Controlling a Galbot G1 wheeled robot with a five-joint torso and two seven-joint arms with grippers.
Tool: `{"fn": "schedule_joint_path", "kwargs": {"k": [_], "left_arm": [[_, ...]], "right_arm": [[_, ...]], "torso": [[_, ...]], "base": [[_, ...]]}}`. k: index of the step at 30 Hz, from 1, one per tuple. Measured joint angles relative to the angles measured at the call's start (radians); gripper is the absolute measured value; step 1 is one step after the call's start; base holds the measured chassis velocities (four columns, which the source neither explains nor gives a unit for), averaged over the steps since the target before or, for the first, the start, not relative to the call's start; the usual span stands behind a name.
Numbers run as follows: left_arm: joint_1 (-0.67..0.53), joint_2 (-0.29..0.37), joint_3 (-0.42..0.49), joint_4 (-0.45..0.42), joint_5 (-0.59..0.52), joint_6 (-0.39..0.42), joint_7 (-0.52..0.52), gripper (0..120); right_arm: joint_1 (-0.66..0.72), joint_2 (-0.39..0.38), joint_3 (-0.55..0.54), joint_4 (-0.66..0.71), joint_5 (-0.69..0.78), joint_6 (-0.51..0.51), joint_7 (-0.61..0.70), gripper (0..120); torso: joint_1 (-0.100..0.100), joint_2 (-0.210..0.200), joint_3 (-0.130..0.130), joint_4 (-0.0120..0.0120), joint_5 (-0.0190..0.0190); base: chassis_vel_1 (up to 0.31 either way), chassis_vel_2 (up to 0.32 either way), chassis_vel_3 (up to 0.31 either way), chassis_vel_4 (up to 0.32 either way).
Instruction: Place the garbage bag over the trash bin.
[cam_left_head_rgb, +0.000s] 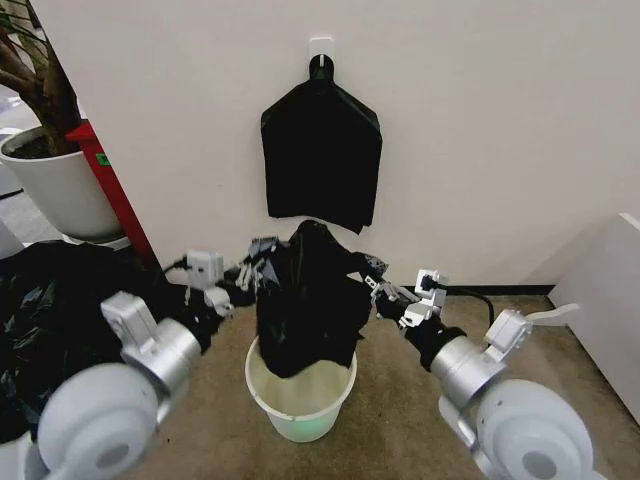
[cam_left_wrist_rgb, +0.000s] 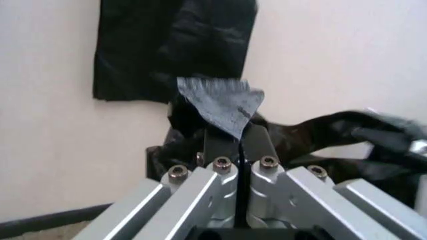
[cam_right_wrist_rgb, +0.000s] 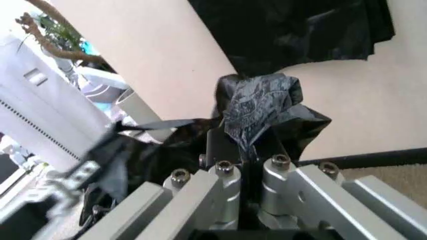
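- The left gripper (cam_left_head_rgb: 262, 272) is clenched on one edge of the bag (cam_left_head_rgb: 308, 305); a flap of film pokes out past its closed fingertips (cam_left_wrist_rgb: 230, 131).
- The right gripper (cam_left_head_rgb: 372, 283) pinches the opposite edge, film bunched between its fingers (cam_right_wrist_rgb: 248, 142).
- The bag hangs between the two grippers, its bottom dipping into the bin (cam_left_head_rgb: 300, 398) directly below them.
- Risk: the mouth looks barely spread, so it may miss the rim.
- Risk: the thin film could slip from a pinch or tear if pulled apart hard.
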Motion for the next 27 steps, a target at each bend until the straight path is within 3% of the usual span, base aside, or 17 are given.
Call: {"fn": "schedule_joint_path", "kwargs": {"k": [8, 13, 21, 27], "left_arm": [[0.058, -0.083, 0.048, 0.111, 0.146, -0.083, 0.070, 0], [0.125, -0.124, 0.038, 0.132, 0.182, -0.105, 0.095, 0], [0.332, -0.204, -0.090, 0.146, 0.210, -0.169, 0.187, 0], [0.365, -0.177, -0.195, 0.205, 0.121, -0.186, 0.259, 0]], "right_arm": [[-0.093, 0.024, -0.106, -0.053, -0.164, 0.062, -0.019, 0], [-0.131, 0.037, -0.158, -0.065, -0.223, 0.082, -0.019, 0], [-0.199, 0.039, -0.188, -0.067, -0.248, 0.103, 0.031, 0], [-0.214, 0.015, -0.136, -0.079, -0.217, 0.087, 0.046, 0]], "torso": [[0.000, 0.000, 0.000, -0.0003, 0.0000], [0.000, 0.000, 0.000, -0.0004, -0.0003], [0.000, 0.000, 0.000, -0.0001, -0.0003], [0.000, 0.000, 0.000, -0.0001, 0.0000]], "base": [[0.000, 0.000, 0.000, 0.000], [0.000, 0.000, 0.000, 0.000], [0.000, 0.000, 0.000, 0.000], [0.000, 0.000, 0.000, 0.000]]}}
